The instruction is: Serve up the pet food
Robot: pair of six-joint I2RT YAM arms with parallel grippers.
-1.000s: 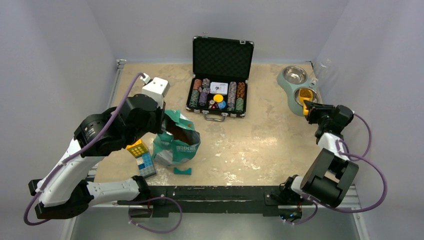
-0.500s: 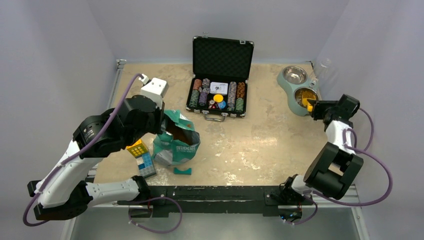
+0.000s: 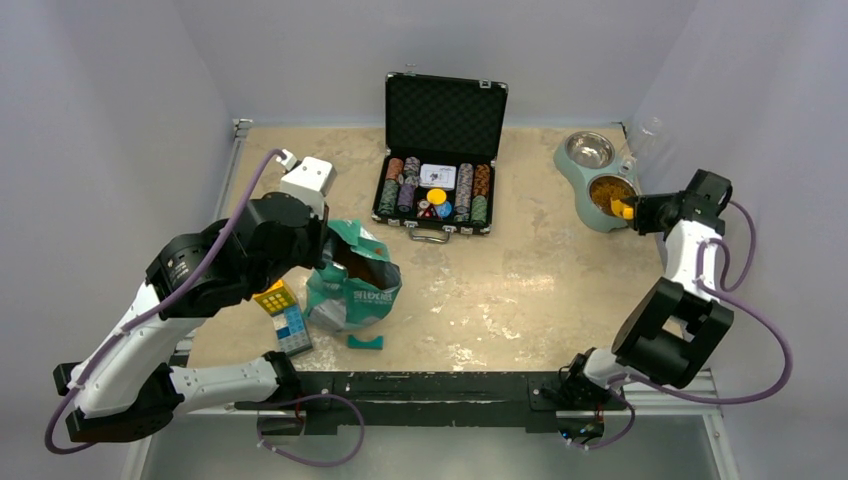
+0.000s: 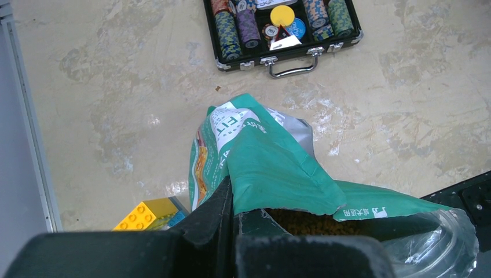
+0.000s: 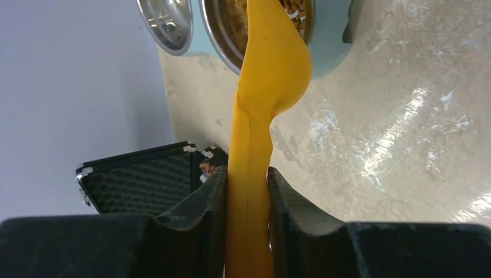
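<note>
The right arm (image 3: 682, 258) has swung outward since a second ago — the right gripper (image 5: 248, 194) clamps the yellow scoop (image 5: 271, 75), its tip over the near bowl (image 5: 215, 32) holding pet food (image 5: 294, 10); the left gripper (image 4: 233, 231), fully closed, pinches the rim of the green bag (image 4: 272, 168)

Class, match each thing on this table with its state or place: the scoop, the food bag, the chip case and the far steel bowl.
Things:
1 scoop
2 food bag
3 chip case
4 far bowl

States:
A lid standing open
B empty
C top edge pinched by the left gripper
D clamped in the right gripper, tip at the near bowl holding kibble

Pairs: 1-D, 2-C, 3-A, 4-B
</note>
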